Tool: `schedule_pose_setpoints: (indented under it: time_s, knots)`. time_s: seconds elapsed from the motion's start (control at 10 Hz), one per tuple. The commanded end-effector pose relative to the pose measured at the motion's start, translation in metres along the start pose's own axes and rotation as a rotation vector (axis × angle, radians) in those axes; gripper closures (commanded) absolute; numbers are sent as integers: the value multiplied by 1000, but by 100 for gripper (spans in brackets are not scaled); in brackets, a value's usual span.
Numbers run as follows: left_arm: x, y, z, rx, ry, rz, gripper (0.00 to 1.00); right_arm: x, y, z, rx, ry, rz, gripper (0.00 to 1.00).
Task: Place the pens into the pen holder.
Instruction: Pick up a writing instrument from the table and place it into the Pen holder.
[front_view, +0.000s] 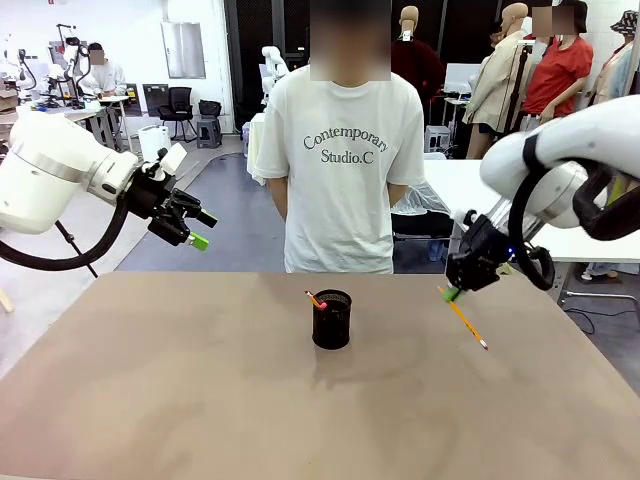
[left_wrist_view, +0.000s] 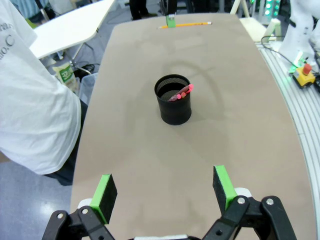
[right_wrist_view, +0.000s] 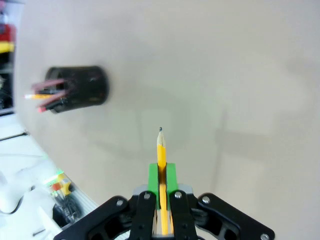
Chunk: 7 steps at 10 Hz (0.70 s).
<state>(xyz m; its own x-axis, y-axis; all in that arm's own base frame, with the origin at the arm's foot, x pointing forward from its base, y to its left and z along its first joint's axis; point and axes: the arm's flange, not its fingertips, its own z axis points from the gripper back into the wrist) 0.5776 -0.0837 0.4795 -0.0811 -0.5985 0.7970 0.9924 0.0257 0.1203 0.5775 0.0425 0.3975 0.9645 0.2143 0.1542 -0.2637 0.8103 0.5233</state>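
Pens lean inside the round black mesh pen holder.

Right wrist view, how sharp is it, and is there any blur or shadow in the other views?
Right wrist view: the pencil is crisp, the pen holder smeared and soft. Left wrist view: sharp, with the table edges bowed by the wide lens. Front view: even light, a faint shadow of the holder on the table.
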Motion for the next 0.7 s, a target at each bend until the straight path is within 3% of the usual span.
schedule_pose_setpoints:
  time_s: [0.0,0.1,0.2,0.5,0.6]
  knots:
    - [1,0,2,1,3,-3,0,-15,6,20,224,-139,220,100]
    - [1,0,2,1,3,-3,0,-22,15,24,264,-267,317,100]
    - [1,0,2,1,3,-3,0,-34,25,31,297,-344,530,100]
    - [1,0,2,1,3,-3,0,-53,48,37,305,-641,713,100]
    - [1,0,2,1,3,-3,0,-56,52,43,302,-666,750,100]
